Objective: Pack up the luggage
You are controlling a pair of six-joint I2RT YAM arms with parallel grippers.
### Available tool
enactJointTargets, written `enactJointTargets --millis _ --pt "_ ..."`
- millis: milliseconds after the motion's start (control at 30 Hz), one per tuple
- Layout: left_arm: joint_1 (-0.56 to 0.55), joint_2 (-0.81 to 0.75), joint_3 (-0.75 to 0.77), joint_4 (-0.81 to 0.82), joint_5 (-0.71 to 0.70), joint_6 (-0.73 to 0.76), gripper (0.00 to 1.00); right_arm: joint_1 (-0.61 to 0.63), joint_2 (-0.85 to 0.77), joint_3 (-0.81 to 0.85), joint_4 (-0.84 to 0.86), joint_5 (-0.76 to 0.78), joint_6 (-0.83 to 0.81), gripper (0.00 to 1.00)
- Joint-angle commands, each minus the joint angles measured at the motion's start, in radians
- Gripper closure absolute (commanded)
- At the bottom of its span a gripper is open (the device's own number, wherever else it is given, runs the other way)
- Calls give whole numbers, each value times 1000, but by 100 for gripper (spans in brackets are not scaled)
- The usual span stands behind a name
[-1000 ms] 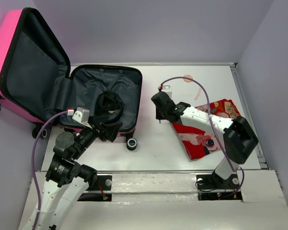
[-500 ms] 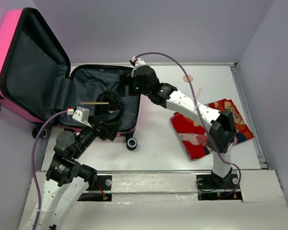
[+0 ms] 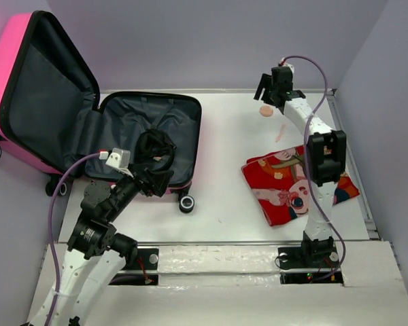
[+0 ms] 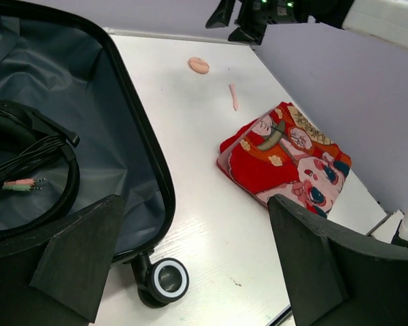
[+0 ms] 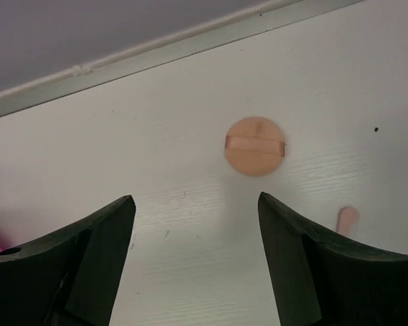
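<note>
The luggage (image 3: pixel 17 64) is a hot-pink hard-shell suitcase lying open at the left, its lid upright and its grey-lined lower half (image 3: pixel 132 119) flat on the table. Black headphones with a cable (image 3: pixel 155 146) lie inside it, also shown in the left wrist view (image 4: pixel 34 170). My left gripper (image 3: pixel 156 180) hovers open and empty at the luggage's near edge by a wheel (image 4: pixel 168 280). My right gripper (image 3: pixel 264 92) is open and empty at the back right, above a round pink disc (image 5: pixel 255 146).
A folded red patterned cloth (image 3: pixel 292 180) lies right of centre, under the right arm. A small pink stick (image 3: pixel 280 132) lies between the disc (image 3: pixel 266 110) and the cloth. Walls close the table at the back and right.
The right arm swung from mid-table over the open luggage, then to the back right corner, and its jaws went from shut to open. The left arm barely moved.
</note>
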Motion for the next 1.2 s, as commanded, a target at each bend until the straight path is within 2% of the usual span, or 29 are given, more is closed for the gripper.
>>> enactJointTargets --millis 0,133,367,600,733,900,933,967,1000,1133,1167 --pt "-2 36 30 19 3 6 1 24 191 200 -106 75 -83 21" --pt "-2 62 32 19 1 9 1 5 345 449 -182 164 -146 21" --pt "9 82 33 21 3 11 1 -23 520 659 -274 218 -186 21" --pt "14 82 36 21 11 12 1 -32 534 667 -314 190 -212 25" --pt "14 73 36 21 11 14 1 -41 548 670 -376 167 -237 34" --pt "14 62 36 24 15 16 1 -50 566 681 -428 106 -252 32" --pt "14 62 36 24 17 16 1 -50 566 682 -428 103 -252 34" --pt "14 62 36 22 18 16 1 -50 564 684 -428 103 -252 44" --pt "14 61 36 24 18 14 1 -50 564 684 -426 103 -254 50" --pt "14 56 35 25 20 16 1 -50 557 678 -397 92 -266 65" --pt "14 56 35 27 20 16 1 -50 555 675 -393 90 -268 74"
